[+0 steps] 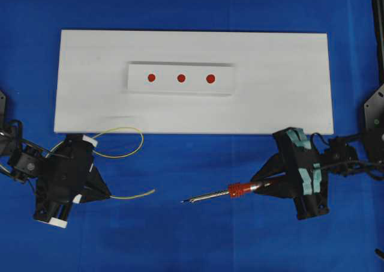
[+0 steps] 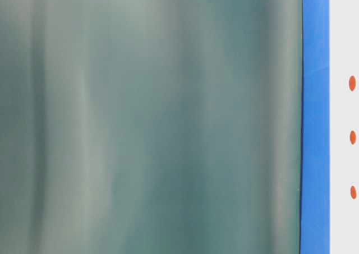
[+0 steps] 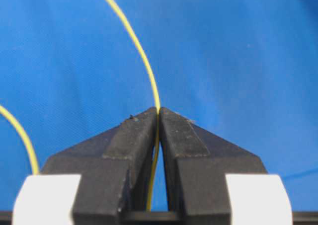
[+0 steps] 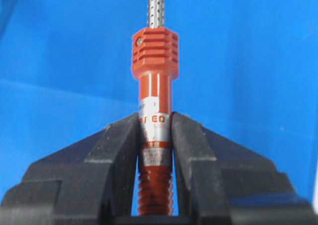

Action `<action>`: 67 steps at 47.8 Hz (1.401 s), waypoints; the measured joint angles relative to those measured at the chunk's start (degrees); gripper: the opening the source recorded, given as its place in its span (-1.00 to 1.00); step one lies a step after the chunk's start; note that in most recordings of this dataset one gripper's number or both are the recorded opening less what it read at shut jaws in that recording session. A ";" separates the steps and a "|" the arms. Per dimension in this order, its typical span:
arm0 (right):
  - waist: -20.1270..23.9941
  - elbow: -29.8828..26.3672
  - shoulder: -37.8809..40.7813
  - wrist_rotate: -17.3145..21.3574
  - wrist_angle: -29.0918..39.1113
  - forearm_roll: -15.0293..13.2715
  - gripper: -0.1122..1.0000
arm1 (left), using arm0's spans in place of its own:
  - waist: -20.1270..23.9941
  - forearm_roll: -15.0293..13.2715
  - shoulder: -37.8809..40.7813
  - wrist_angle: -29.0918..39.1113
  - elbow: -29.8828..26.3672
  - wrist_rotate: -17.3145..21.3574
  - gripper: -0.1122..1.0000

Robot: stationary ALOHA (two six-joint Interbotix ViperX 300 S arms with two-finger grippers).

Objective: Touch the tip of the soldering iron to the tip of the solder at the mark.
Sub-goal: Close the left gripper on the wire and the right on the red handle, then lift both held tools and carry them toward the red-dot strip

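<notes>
My left gripper (image 1: 108,195) is shut on the thin yellow solder (image 1: 133,194), whose free end points right over the blue cloth; a loop of it curls behind (image 1: 129,129). In the left wrist view the gripper (image 3: 159,111) pinches the solder (image 3: 144,61) at the jaw tips. My right gripper (image 1: 259,185) is shut on the soldering iron (image 1: 239,191) by its red-orange handle; the metal shaft (image 1: 207,196) points left, its tip a short way right of the solder's tip. In the right wrist view the gripper (image 4: 155,116) clamps the handle (image 4: 155,81). Three red marks (image 1: 181,78) sit on a raised white strip.
A white board (image 1: 282,98) lies across the back of the blue cloth, with the raised strip (image 1: 138,83) at its middle. The table-level view is mostly blocked by a blurred grey-green surface (image 2: 151,119); the marks (image 2: 352,137) show at its right edge.
</notes>
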 measured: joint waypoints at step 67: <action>-33.49 -11.25 -1.76 -0.35 30.94 -15.38 -0.68 | 31.38 0.26 2.72 25.40 -15.47 12.48 -0.76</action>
